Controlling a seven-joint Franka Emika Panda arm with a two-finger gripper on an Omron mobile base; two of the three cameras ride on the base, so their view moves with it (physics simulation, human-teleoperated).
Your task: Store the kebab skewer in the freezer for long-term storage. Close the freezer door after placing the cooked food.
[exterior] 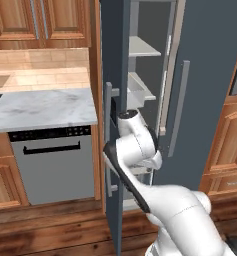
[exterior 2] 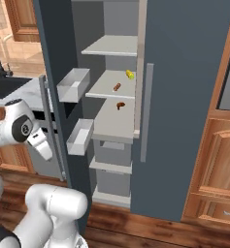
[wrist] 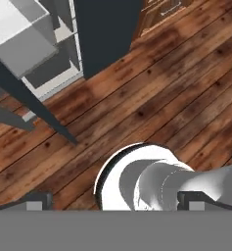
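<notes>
Two grey bins [exterior 2: 73,85] hang on the inside of the freezer door [exterior 2: 56,87], which stands open at my left. My wrist sits just outside that door, beside its long vertical bar handle [exterior: 108,137]. My pincer [wrist: 112,201] is spread wide and grips nothing; its two dark tips sit far apart at the bottom of the hand view, pointing down at the wooden floor [wrist: 151,98] in front of the fridge. To the left of the door in the left base view, a marble counter [exterior: 42,107] runs above a steel dishwasher [exterior: 52,165].

Moving right, the freezer [exterior 2: 114,121] shows its pale grey shelves. A yellow item [exterior 2: 129,74] lies on the second shelf down [exterior 2: 104,87], near its right rear edge. A small brown item [exterior 2: 117,87] rests on the same shelf, nearer the front. Another brown item [exterior 2: 120,105] lies on the shelf below. Right of these, the plain right fridge door [exterior 2: 184,97] is closed, with wooden cabinets [exterior 2: 216,164] beyond it.
</notes>
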